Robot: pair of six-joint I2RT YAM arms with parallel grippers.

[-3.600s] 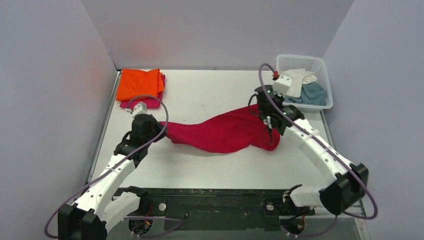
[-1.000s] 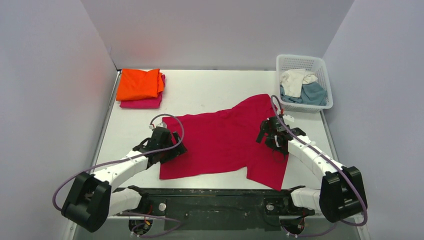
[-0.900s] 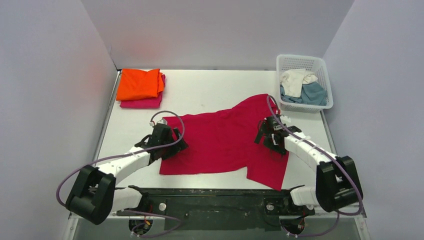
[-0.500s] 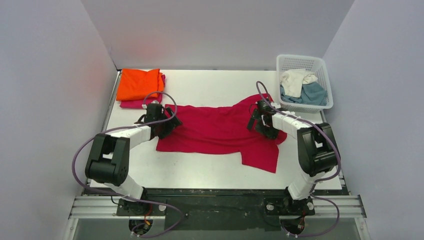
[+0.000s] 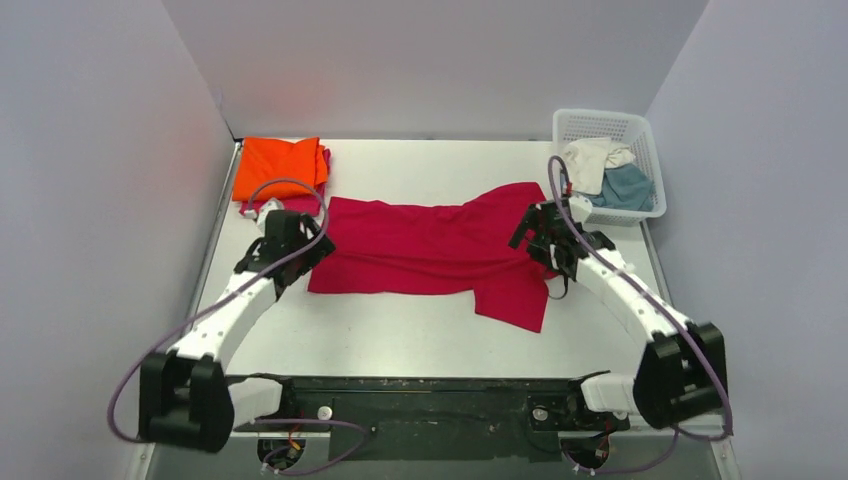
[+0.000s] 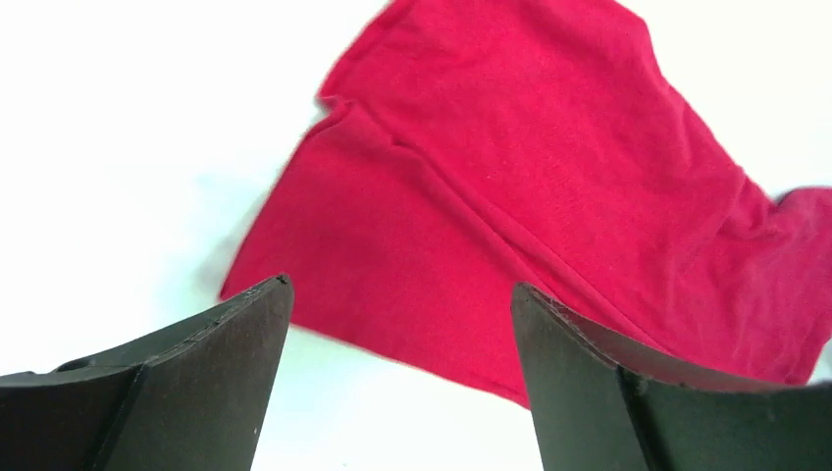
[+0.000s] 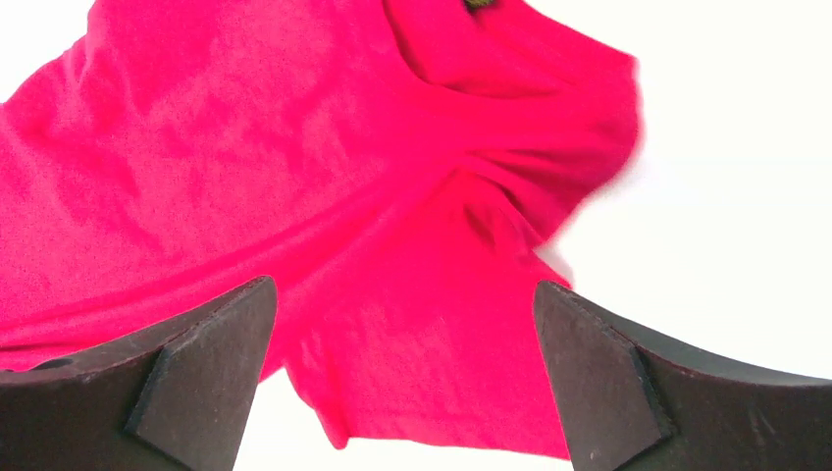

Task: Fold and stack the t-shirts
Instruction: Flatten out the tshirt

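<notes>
The crimson red t-shirt point(image 5: 425, 250) lies as a wide, rumpled band across the middle of the table, one flap point(image 5: 512, 298) trailing toward the near edge. My left gripper point(image 5: 300, 256) hovers open over its left edge; the left wrist view shows cloth point(image 6: 510, 186) beyond the empty fingers point(image 6: 397, 294). At the shirt's right end my right gripper point(image 5: 536, 248) is also open, nothing between its pads point(image 7: 404, 289), with a sleeve point(image 7: 461, 324) below. A folded orange t-shirt point(image 5: 278, 165) rests on a magenta pink one point(image 5: 327, 160) at the back left.
A white lattice basket point(image 5: 600, 114) stands at the back right corner holding a cream white t-shirt point(image 5: 590, 160) and a teal blue one point(image 5: 630, 186). Grey walls close in the table on three sides. The black mounting rail point(image 5: 430, 395) runs along the near edge.
The red shirt, spread flat near the front a second ago, has been drawn toward the back and now lies as a narrower band. Both arms have followed it back; the right jaws have widened slightly.
</notes>
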